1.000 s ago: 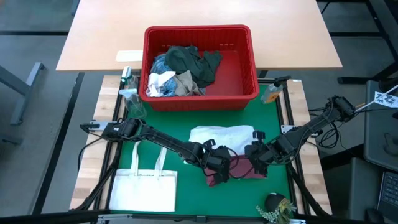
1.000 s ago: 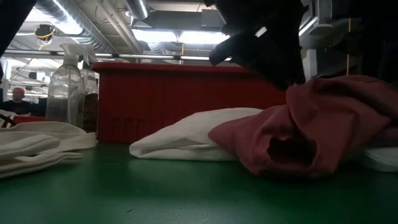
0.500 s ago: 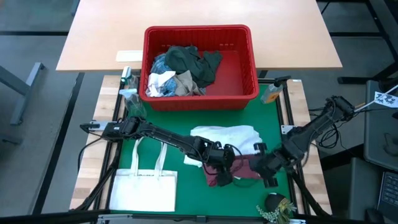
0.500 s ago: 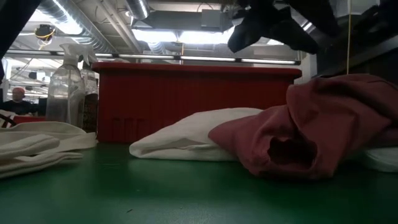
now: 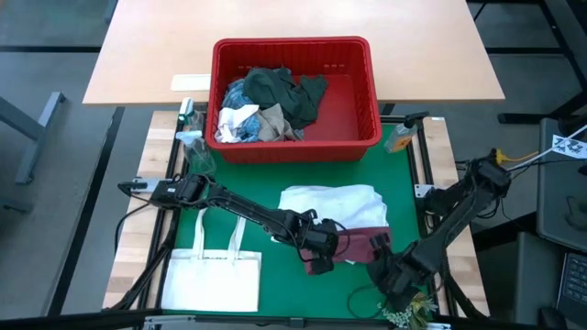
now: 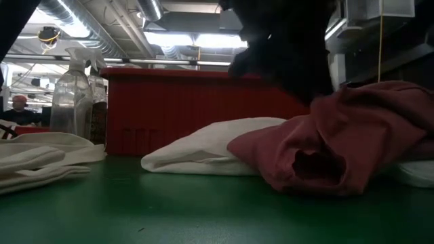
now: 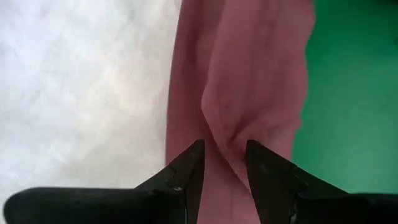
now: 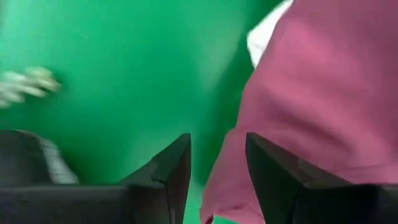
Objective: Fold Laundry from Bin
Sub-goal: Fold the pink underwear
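From above, the red bin [image 5: 295, 96] sits at the far side of the worktop [image 5: 211, 234], with a heap of laundry [image 5: 266, 103] inside it. A white cloth [image 5: 326, 203] lies on the green mat in the middle. A dark red cloth [image 5: 353, 246] lies just near of it, partly on top. The left hand [image 5: 316, 255] is above the left end of the dark red cloth. The right hand [image 5: 390, 275] is by its near right corner. A white bag [image 5: 213, 280] lies at the near left.

From table height, the dark red cloth [image 6: 346, 139] is bunched up on the right, against the white cloth [image 6: 203, 149]. A spray bottle [image 6: 71, 91] stands on the left.

The left wrist view shows the left hand [image 7: 224, 155] part open above a fold of the dark red cloth [image 7: 249, 81].

The right wrist view shows the right hand [image 8: 217, 155] spread apart, holding nothing, at the edge of the dark red cloth [image 8: 323, 93].
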Robot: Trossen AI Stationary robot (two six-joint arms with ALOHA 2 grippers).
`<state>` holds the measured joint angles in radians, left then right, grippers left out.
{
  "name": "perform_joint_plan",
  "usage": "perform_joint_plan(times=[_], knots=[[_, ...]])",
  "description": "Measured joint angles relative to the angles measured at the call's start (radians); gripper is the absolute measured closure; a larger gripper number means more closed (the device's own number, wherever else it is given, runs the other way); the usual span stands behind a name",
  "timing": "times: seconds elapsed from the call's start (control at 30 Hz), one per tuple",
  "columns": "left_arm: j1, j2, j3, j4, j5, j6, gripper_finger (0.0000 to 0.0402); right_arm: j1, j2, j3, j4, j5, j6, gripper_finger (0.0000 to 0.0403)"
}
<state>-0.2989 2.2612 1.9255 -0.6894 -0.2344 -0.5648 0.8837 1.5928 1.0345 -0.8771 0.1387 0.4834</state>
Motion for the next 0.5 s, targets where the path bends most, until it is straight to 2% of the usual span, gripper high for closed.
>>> perform_joint_plan(times=[0.2,0.3,0.5], knots=[[0.006,0.0,-0.058,0.002,-0.038,-0.001,0.0289,0.0,0.108,0.0,-0.112,-0.054,-0.049,0.0249],[0.008,0.0,-0.073,0.004,-0.07,-0.001,0.0289,-0.002,0.126,0.0,-0.131,-0.089,-0.053,0.0249],[0.019,0.0,-0.081,-0.01,-0.097,0.0,0.0289,-0.001,0.131,-0.017,-0.155,-0.091,-0.07,0.0249]])
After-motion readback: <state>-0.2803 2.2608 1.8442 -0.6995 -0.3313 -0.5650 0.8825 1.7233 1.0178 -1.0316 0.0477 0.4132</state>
